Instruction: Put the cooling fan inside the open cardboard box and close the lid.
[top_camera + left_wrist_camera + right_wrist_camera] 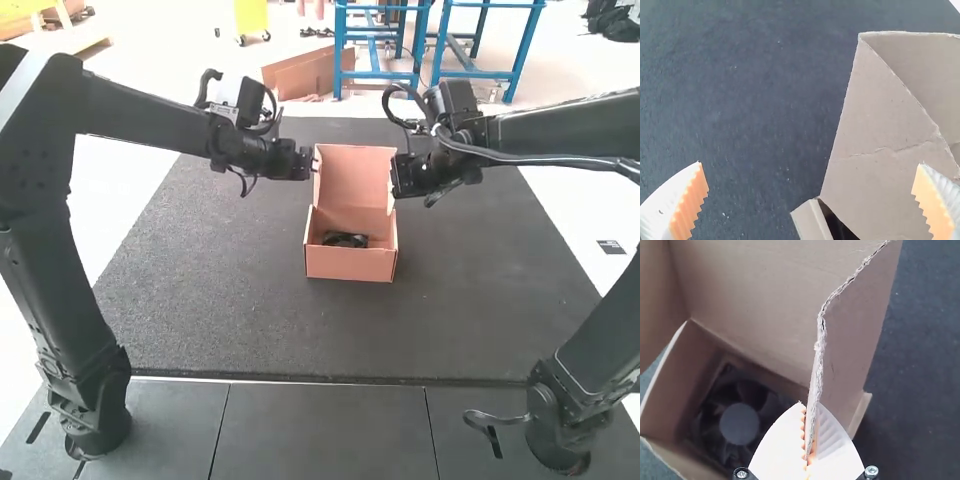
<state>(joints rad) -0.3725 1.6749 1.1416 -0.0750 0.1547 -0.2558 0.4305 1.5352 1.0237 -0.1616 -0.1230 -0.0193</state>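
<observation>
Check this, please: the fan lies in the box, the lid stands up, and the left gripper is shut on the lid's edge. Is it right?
Not quite. The left gripper is open; the left wrist view shows its fingers wide apart around the edge of the lid. The fan lies in the box, and the lid stands up.

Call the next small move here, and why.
Probably bring the right gripper toward the box's front and down, folding the lid over the box. The cooling fan already lies inside, the lid stands upright, the right gripper is shut on its edge, and the left gripper is open beside the opposite edge.
</observation>
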